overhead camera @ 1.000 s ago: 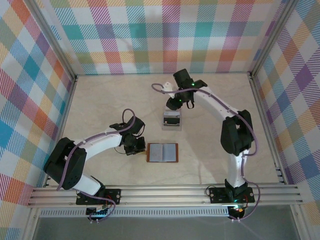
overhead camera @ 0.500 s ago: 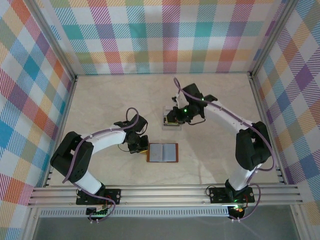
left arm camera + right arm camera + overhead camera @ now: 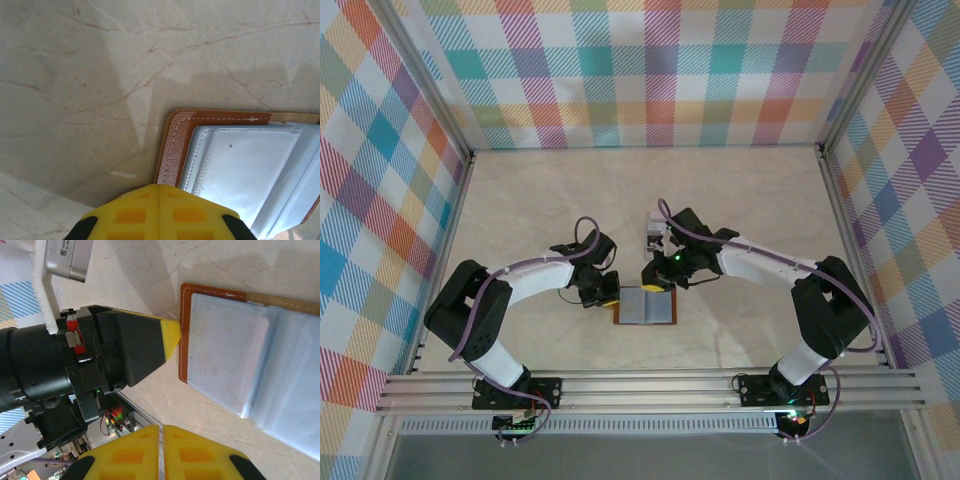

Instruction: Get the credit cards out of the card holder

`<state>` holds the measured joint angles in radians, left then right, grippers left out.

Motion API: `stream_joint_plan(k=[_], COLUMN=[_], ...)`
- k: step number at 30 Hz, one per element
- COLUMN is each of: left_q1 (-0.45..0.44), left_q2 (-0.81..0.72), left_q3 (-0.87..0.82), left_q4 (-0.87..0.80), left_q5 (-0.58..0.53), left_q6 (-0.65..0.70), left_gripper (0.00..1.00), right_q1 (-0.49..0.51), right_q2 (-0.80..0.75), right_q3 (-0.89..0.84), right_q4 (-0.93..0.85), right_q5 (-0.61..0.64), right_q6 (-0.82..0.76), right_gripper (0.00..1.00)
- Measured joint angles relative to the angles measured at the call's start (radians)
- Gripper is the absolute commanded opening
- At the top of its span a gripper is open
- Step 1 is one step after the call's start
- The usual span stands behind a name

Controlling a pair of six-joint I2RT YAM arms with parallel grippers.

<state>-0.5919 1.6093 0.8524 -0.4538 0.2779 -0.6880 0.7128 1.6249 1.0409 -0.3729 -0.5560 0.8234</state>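
Observation:
The card holder [image 3: 646, 306] lies open and flat, a brown rim around grey-blue lining. My left gripper [image 3: 607, 294] is shut, and its yellow fingertips [image 3: 158, 192] rest on the holder's brown left edge [image 3: 172, 150]. My right gripper [image 3: 656, 281] hangs shut and empty just behind the holder's far edge. In the right wrist view its yellow tips [image 3: 161, 432] are over bare table, with the holder [image 3: 225, 355] and the left gripper's tip [image 3: 172, 336] ahead. A clear box with cards in it stands behind the right wrist, mostly hidden. Whether the pockets hold cards I cannot tell.
The marble-look table [image 3: 540, 200] is fenced by checked walls on three sides. A metal rail [image 3: 650, 385] runs along the near edge, where both arm bases are bolted. Open floor lies to the left, right and back.
My right arm swung from the back of the table down to the holder's far edge, and its jaws closed. My left gripper crept right onto the holder's left edge.

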Motion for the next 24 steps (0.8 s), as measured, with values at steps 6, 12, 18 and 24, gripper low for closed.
stream_joint_plan(k=[6, 12, 18, 24], left_q1=[0.001, 0.003, 0.006, 0.006], left_q2=[0.0, 0.0, -0.002, -0.002], left_q3=[-0.011, -0.014, -0.02, -0.023], left_q4=[0.018, 0.023, 0.033, 0.04], left_q5=[0.008, 0.013, 0.021, 0.026], left_q6=[0.0, -0.002, -0.003, -0.003], left_gripper=[0.06, 0.06, 0.06, 0.06], right_q1=[0.06, 0.087, 0.105, 0.119], right_q2=[0.101, 0.195, 0.262, 0.299], right_q3=[0.001, 0.023, 0.053, 0.069], right_q4=[0.058, 0.113, 0.158, 0.161], right_q5=[0.047, 0.066, 0.07, 0.087], right_q6=[0.06, 0.102, 0.126, 0.13], right_gripper=[0.07, 0.04, 0.03, 0.03])
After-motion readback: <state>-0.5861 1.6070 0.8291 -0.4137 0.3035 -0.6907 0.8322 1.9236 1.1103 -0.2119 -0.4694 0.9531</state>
